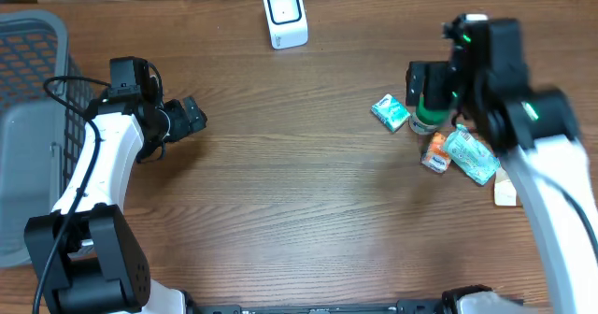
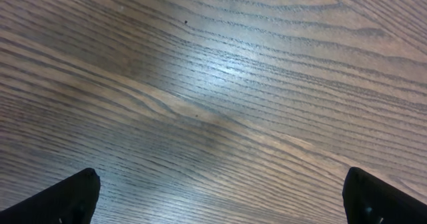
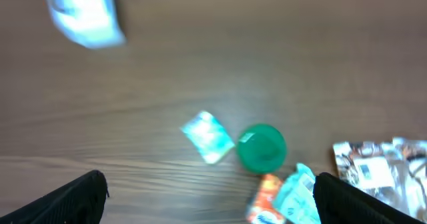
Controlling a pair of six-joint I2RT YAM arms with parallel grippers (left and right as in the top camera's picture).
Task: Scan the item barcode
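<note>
Fig.: L gripper (image 1: 193, 115) spread, empty, over bare table (image 1: 308, 202). R gripper (image 1: 423, 88) spread, empty, above items at table's right: teal packet (image 1: 390, 112), green-capped bottle (image 3: 261, 147), orange pouch (image 1: 435, 152). Barcode scanner (image 1: 284, 15) at far edge.

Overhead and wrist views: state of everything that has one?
left gripper, open, empty.
right gripper, open, empty.
scanner, upright, untouched.
green-capped bottle, standing upright.
small teal packet, lying flat.
orange packet, lying flat against teal pouch.
</note>
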